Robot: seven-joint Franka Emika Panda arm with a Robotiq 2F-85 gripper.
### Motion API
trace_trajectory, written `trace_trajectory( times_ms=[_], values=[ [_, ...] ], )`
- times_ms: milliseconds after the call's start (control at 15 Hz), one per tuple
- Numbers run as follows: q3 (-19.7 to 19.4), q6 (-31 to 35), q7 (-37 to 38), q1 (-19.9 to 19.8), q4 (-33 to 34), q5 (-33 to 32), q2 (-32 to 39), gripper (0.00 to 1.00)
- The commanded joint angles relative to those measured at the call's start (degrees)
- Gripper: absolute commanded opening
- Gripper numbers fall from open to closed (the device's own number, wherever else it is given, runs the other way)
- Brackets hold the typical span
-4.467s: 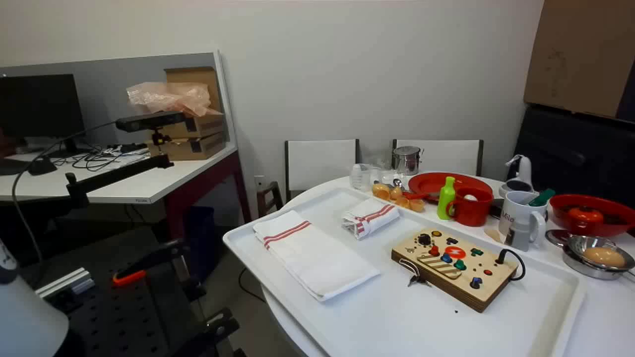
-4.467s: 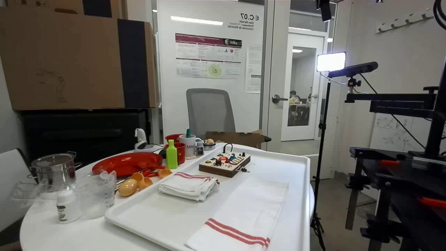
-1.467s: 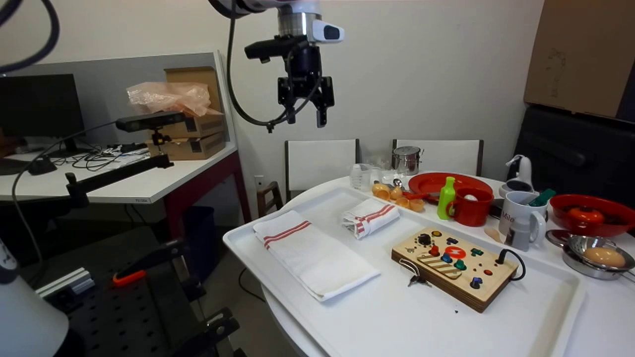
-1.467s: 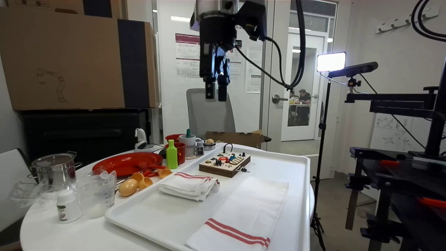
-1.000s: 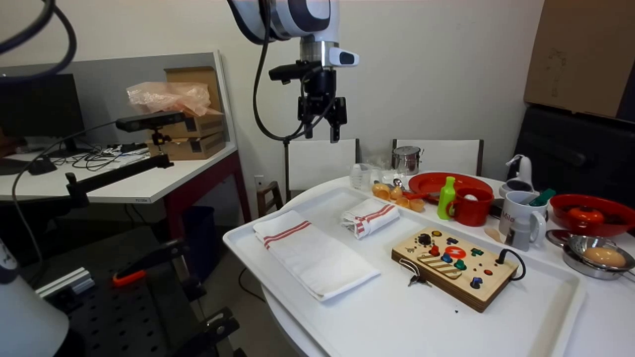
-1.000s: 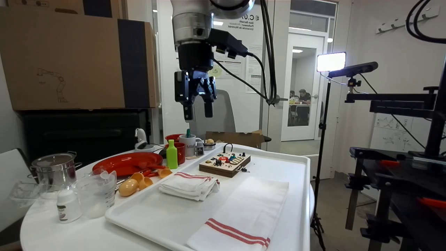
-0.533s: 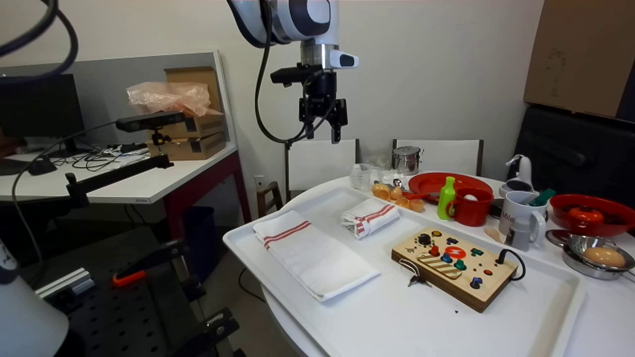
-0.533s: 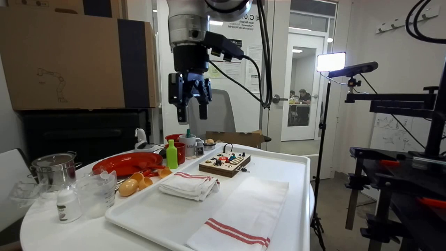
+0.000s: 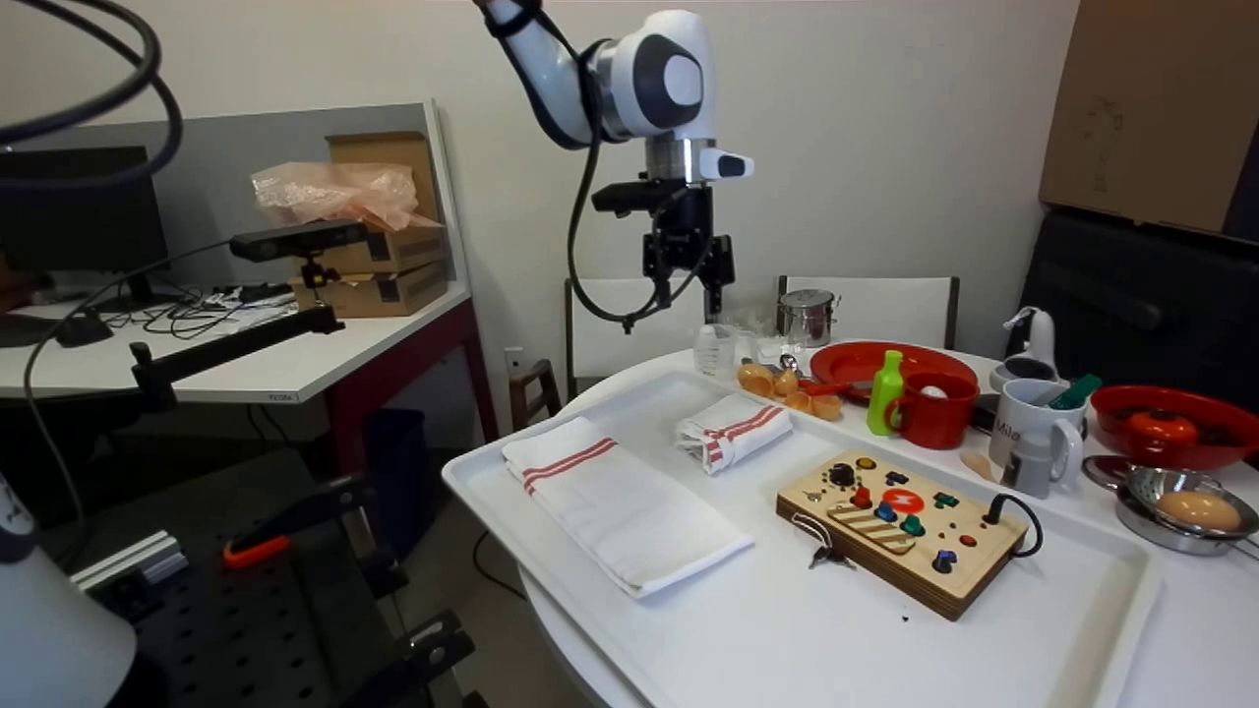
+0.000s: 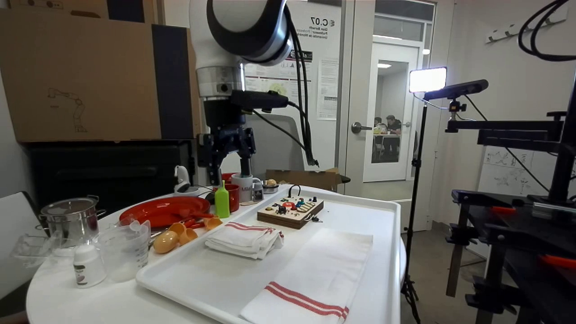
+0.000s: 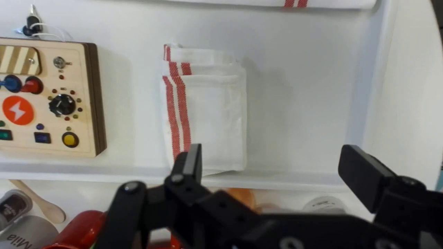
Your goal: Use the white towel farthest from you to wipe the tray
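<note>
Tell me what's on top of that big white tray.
The tray holds a small towel, a larger towel, a knobbed board, keys and a dark speck. Anything beneath them is covered, so I can't tell.

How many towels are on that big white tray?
2. Both are on the tray: a small, thickly folded white towel beside the wooden board, and a larger flat towel along the opposite long side. I see no others.

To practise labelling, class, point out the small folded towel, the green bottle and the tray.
Small folded towel (image 11: 211, 116), in the wrist view: white cloth of its top layer.
Green bottle (image 9: 884, 403), in an exterior view: its body.
Tray (image 9: 807, 634), in an exterior view: its bare floor.
</note>
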Motion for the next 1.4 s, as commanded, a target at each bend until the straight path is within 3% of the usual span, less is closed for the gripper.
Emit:
trace_trajectory(
  times_ms=[0,333,733,800,1200,1333],
  values=[
    [-3.2,-5.7,2.8,0.4,10.6,-0.6,8.0,1.00],
    [-2.5,-12.2,0.0,-2.6,18.4,1.8,15.0,1.00],
    [-0.6,-16.0,-2.9,-5.2,22.2,4.4,20.4,1.00],
    [-1.7,-13.5,-1.2,-4.0,18.8,3.2,18.1,1.00],
    [-1.4,-14.2,-1.8,-4.4,20.4,3.6,19.7,1.00],
    [-1.1,-11.8,-3.5,-4.6,20.5,3.1,20.2,1.00]
  ],
)
